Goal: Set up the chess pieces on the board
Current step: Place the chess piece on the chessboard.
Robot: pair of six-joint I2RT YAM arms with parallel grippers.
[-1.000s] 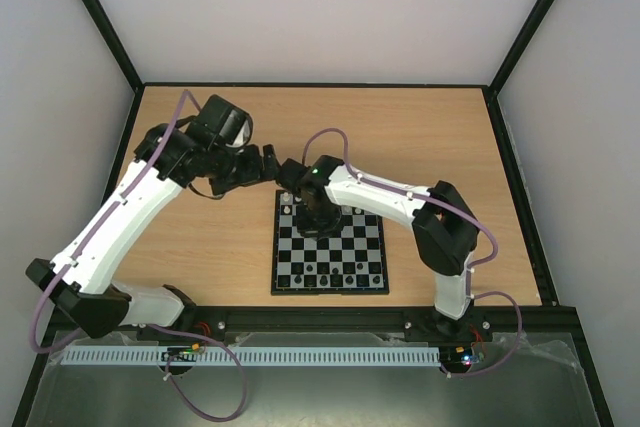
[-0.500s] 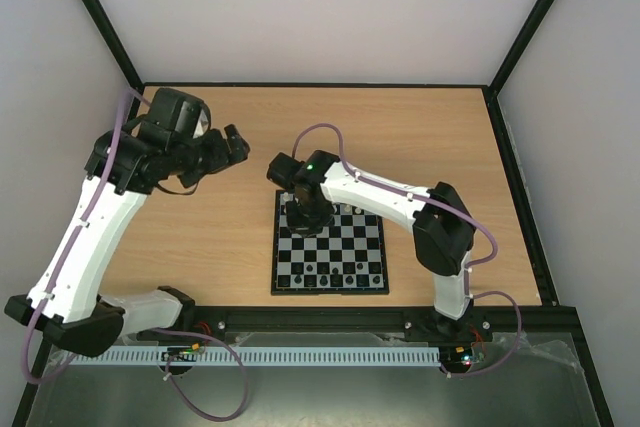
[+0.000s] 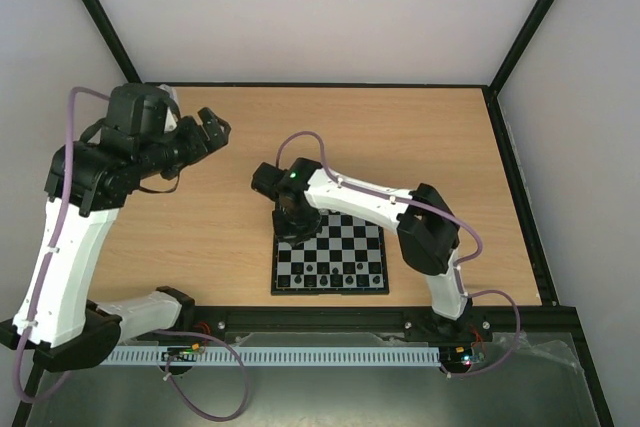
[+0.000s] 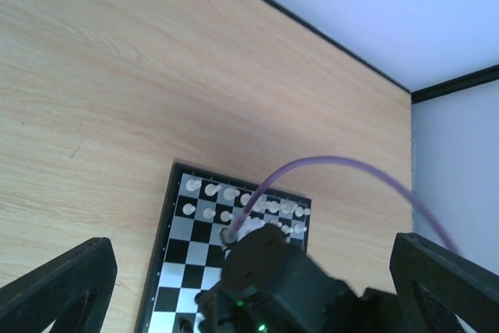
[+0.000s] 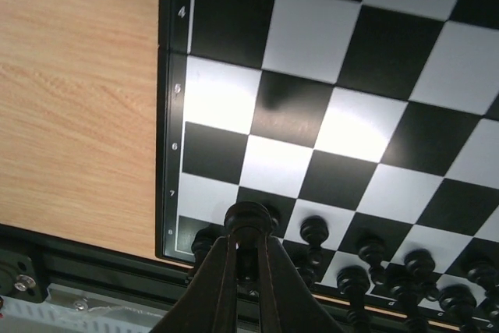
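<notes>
The step in hand, as I read it, is seating one black piece (image 5: 248, 217) on the board (image 3: 352, 247). The right pincer (image 5: 248, 249) is clamped together on it, and the round head shows just above the fingertips. In the right wrist view the piece hangs by the board's left border, towards the board's near corner. (Whether its foot already touches a square I cannot tell; the fingers hide it.)

The other black chess pieces (image 5: 314, 230) stand crowded along the board's near edge. The cream-white chess pieces (image 4: 192, 185) line the board's far edge, and the middle squares are bare. The left pincer (image 3: 213, 125) is spread wide and holds nothing. It sits well off to the left of the board, beyond its far edge, over the tabletop (image 3: 430, 137).

The next move probably calls for a straight, slow descent onto the chosen square, since the neighbours stand just beside it. The fingers should then part only a little, so they do not knock the row, and lift straight up.

For writing, pale digits run down the board's left border in the right wrist view. The 4, 5, 6 and 7 can be read, and a fainter mark below them looks like 8. No brand or label shows anywhere.
</notes>
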